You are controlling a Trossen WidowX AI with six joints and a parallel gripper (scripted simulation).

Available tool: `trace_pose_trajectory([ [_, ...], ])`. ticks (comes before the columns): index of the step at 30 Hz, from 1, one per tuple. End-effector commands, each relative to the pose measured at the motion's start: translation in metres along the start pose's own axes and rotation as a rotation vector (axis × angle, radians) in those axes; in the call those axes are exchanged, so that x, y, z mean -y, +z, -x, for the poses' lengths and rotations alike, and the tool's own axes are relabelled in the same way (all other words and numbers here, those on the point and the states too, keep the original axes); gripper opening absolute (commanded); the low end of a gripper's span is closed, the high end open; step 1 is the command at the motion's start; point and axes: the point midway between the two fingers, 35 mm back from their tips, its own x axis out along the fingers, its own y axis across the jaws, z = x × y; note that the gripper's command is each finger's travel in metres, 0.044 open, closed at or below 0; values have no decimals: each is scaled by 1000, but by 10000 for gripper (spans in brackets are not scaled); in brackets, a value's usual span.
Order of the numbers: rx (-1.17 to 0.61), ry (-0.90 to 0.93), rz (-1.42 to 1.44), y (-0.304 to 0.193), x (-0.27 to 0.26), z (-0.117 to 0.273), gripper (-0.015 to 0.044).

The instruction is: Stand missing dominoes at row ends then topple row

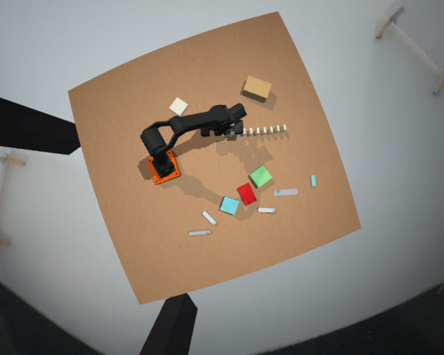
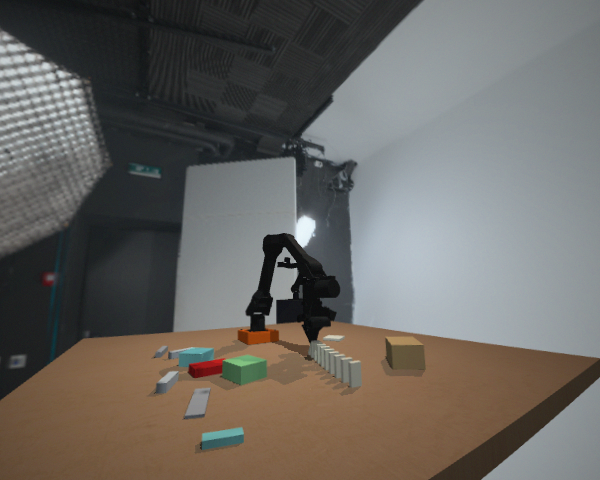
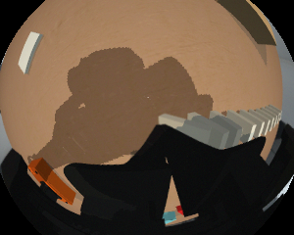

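Observation:
A row of cream dominoes (image 1: 271, 129) (image 2: 355, 373) (image 3: 218, 133) runs away from the arm. The dominoes at its far end stand upright. The end domino (image 3: 171, 119) nearest the arm is tilted toward the row in the wrist view, and the ones just beyond it also look tilted. My gripper (image 2: 312, 339) is shut and empty. It is low at the arm-side end of the row, with its fingertips at or right beside the end domino. The black fingers hide the foot of that domino in the wrist view, so contact cannot be seen clearly.
A tan box (image 1: 257, 88) (image 2: 404, 353) and a flat cream tile (image 1: 178, 106) (image 2: 334, 337) (image 3: 30, 53) lie on one side of the row. Green (image 1: 260, 176), red (image 1: 246, 194) and cyan (image 1: 229, 205) blocks lie on the other, with several grey bars and a small teal bar (image 1: 313, 180).

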Motion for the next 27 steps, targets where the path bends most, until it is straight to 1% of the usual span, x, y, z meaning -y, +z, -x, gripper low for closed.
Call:
trace_pose_trajectory([
  [1, 66, -76, 56, 22, 11, 20, 0],
  [6, 29, -35, 27, 10, 18, 35, 0],
  [10, -13, 17, -8, -5, 25, 55, 0],
  [27, -16, 20, -10, -6, 25, 56, 0],
])
